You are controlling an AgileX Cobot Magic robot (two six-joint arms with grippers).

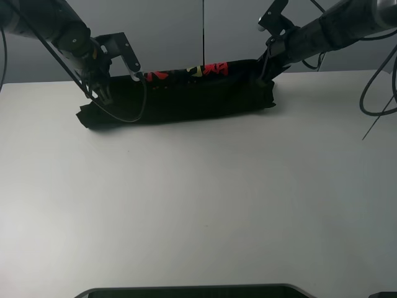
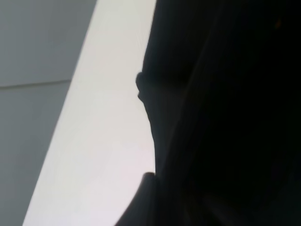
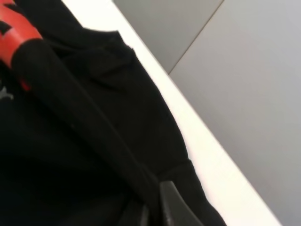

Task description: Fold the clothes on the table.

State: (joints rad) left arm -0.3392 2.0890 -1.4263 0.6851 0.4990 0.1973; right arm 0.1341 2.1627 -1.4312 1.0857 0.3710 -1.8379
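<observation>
The black T-shirt (image 1: 186, 99) lies folded into a long strip across the far part of the white table (image 1: 198, 205). Its red and yellow print (image 1: 205, 69) shows along the far edge. My left gripper (image 1: 101, 94) is down at the strip's left end. The left wrist view is half filled with dark cloth (image 2: 225, 117) and hides how the jaws stand. My right gripper (image 1: 263, 74) is at the strip's right end. In the right wrist view a taut ridge of cloth (image 3: 70, 141) runs into one of its fingers (image 3: 169, 207), pinched there.
Grey wall panels (image 1: 186, 31) stand right behind the table's far edge. Loose cables (image 1: 378, 99) hang off the right arm over the table's right side. A dark object (image 1: 192, 292) sits at the near edge.
</observation>
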